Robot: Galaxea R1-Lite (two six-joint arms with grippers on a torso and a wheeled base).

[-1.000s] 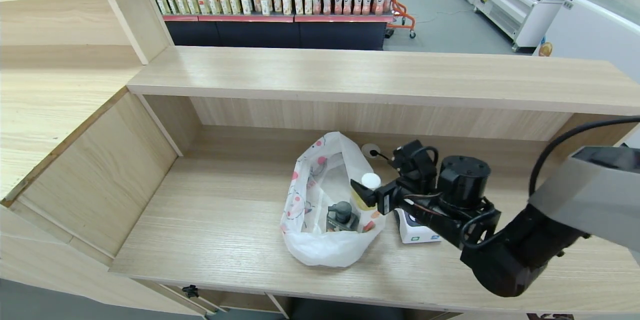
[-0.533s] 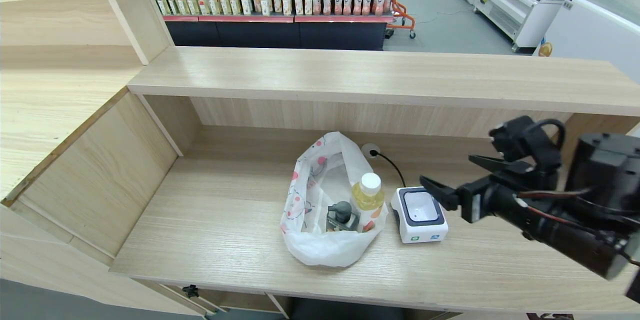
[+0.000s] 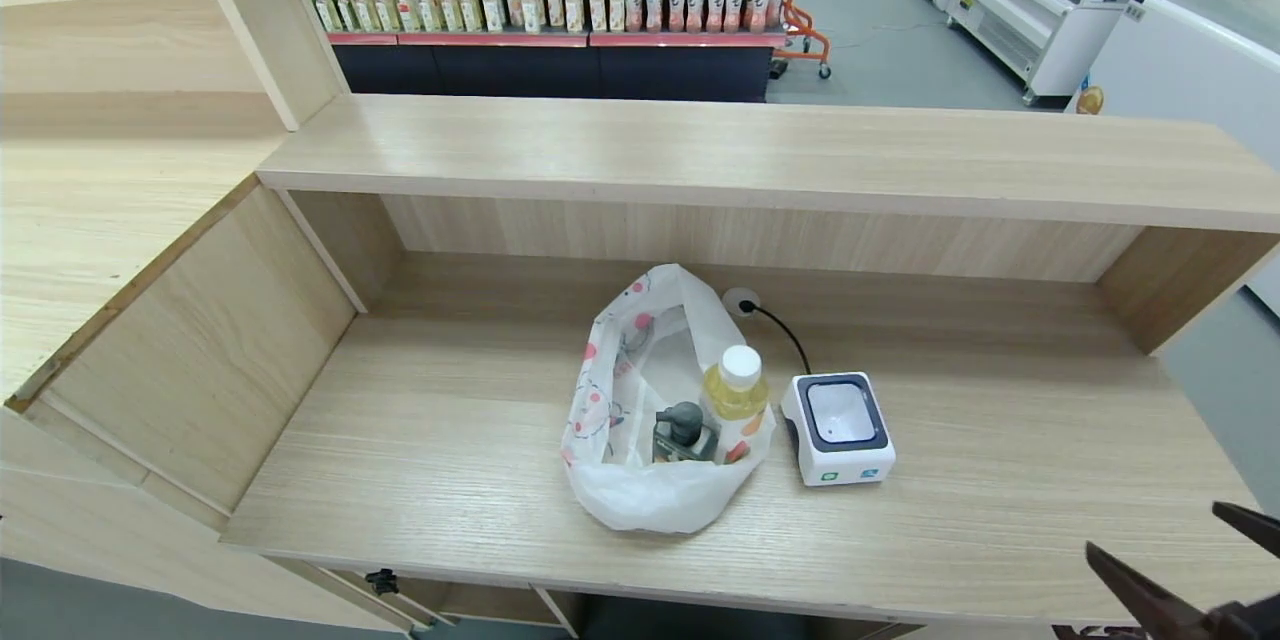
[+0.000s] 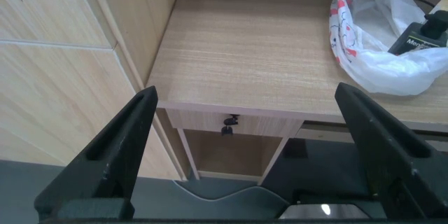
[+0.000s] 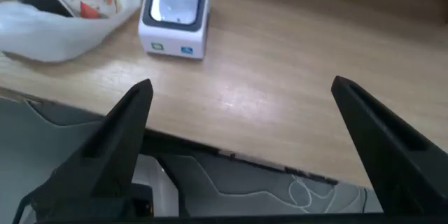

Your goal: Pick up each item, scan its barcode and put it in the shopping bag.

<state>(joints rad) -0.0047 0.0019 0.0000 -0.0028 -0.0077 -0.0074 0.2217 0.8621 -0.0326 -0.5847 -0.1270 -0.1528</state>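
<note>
Bottle point(image 3: 738, 390) and pump bottle point(image 3: 683, 430) stand upright inside bag point(image 3: 640, 495); scanner point(image 3: 838, 428) sits just right of bag. Right gripper point(image 3: 1155, 530) is wide open and empty, well right of bag. Left gripper point(image 4: 245, 91) is wide open too, front-left of bag. Right looks nearer.

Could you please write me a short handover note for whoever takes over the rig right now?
Left gripper: open, empty, held back from the counter's front edge.
Right gripper: open, empty, at the counter's front edge, right of the scanner.
The bag stands open on the counter beside the scanner, holding a white-capped yellow bottle and a dark pump bottle, both upright.
Done: both items in sight are bagged.
Left: probably nothing; check whether more items are coming.
</note>
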